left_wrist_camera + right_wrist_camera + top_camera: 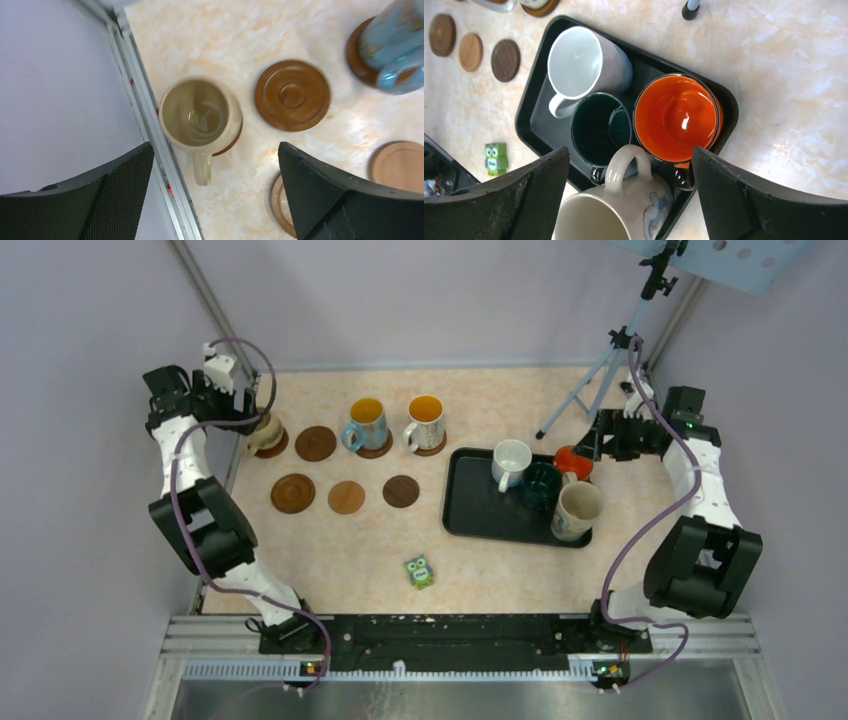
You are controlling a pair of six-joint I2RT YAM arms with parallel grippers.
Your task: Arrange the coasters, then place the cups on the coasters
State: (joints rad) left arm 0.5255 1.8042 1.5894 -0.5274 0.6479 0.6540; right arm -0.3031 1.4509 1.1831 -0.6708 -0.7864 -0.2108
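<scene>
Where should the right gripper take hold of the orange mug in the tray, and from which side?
Probably the rim wall on the side facing the tray's edge, coming straight down with one jaw inside and one outside. The orange mug stands upright with its mouth open, but the dark green mug and the cream mug crowd its other sides.

No legible text, brand, number or sign anywhere. Small green owl-shaped block (pixel 496 158), at 8 o'clock from the black rectangular tray (pixel 538 131) in the right wrist view, has a pale patch with dark marks on its belly, too small to read. Cream ceramic mug (pixel 634 206) at the tray's 6 o'clock end carries a blue printed figure; no letters can be made out.
</scene>
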